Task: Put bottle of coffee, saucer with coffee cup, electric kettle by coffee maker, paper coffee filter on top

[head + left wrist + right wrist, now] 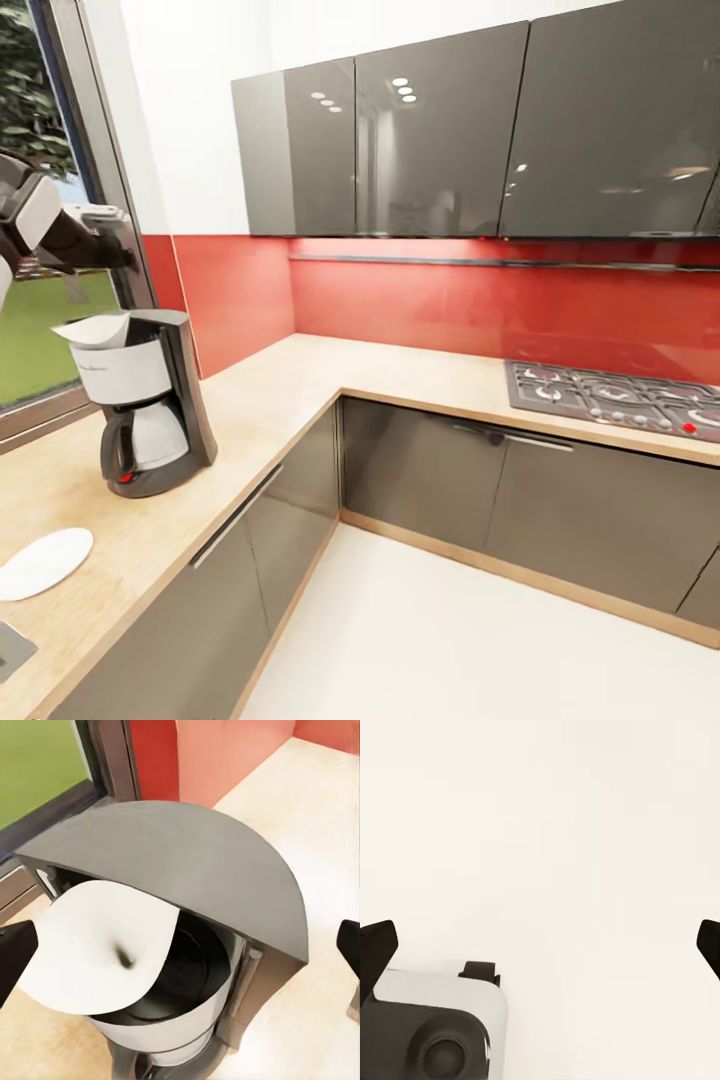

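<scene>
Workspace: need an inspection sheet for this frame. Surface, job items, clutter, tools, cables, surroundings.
Surface: light-wood kitchen countertop, L-shaped, over dark grey cabinets.
Job's things: coffee maker upright on the countertop by the window; paper coffee filter lying on its top opening, tilted, partly overhanging the rim; saucer flat on the countertop, apart from the coffee maker, nothing on it.
Clutter: nothing seen.
Tools: left tool above the coffee maker, fingers spread, holding nothing; right tool open over pale floor, holding nothing.
Cables: nothing seen.
Surroundings: gas hob set in the countertop, red backsplash, glossy wall cabinets, window.
</scene>
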Motion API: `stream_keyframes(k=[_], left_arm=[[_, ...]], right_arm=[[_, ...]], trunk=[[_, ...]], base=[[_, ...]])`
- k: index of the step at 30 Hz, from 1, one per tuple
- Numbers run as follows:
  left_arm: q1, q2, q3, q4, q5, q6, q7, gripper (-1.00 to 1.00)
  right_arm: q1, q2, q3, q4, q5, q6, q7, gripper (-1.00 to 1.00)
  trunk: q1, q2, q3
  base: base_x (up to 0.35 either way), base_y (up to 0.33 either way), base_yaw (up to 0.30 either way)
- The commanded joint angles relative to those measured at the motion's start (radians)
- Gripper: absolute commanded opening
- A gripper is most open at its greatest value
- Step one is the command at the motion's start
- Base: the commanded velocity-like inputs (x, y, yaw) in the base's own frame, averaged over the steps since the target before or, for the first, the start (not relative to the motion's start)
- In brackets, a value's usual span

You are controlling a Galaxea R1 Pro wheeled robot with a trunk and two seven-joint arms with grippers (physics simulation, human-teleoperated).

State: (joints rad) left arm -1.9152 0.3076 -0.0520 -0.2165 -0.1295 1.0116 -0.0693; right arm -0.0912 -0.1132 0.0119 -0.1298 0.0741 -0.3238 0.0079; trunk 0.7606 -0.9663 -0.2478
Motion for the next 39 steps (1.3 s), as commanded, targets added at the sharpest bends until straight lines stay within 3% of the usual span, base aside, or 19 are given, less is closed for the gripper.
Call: stream_keyframes(k=[1,16,29,32,36,39], left_arm=[[-0.001,0.001,0.005,-0.003,-0.006,0.003,-0.007,1.0],[-0.001,-0.001,0.022,-0.007,-0.006,0.002,-0.007,1.0],[-0.001,-0.01,0.035,-0.028,0.004,0.002,-0.008,1.0],[-0.001,-0.015,0.061,-0.088,0.051,0.003,-0.009,1.0],[-0.001,-0.018,0.073,-0.15,0.15,0.004,-0.009,1.0],[-0.001,-0.029,0.074,-0.185,0.186,0.004,-0.009,1.0]], right_arm=[[-0.001,0.0,0.0,0.001,0.007,-0.003,0.0,1.0],[-0.001,-0.001,0.0,0.001,0.007,-0.003,0.0,1.0],[-0.001,0.0,0.0,0.001,0.007,-0.003,0.0,1.0],[-0.001,-0.001,0.0,0.001,0.007,-0.003,0.0,1.0],[-0.001,-0.001,0.0,0.001,0.007,-0.003,0.0,1.0],[-0.001,-0.002,0.0,0.001,0.007,-0.003,0.0,1.0]], trunk=[[0.0,-0.001,-0.001],[0.0,-0.001,0.0],[0.0,-0.001,0.0],[0.0,-0.001,0.0],[0.0,-0.001,0.0],[0.0,-0.001,0.0]], base=[[-0.095,-0.093,0.0],[-0.053,-0.089,0.005],[0.006,-0.013,0.236],[0.0,0.0,0.076],[0.0,0.0,0.025],[0.0,0.0,0.008]])
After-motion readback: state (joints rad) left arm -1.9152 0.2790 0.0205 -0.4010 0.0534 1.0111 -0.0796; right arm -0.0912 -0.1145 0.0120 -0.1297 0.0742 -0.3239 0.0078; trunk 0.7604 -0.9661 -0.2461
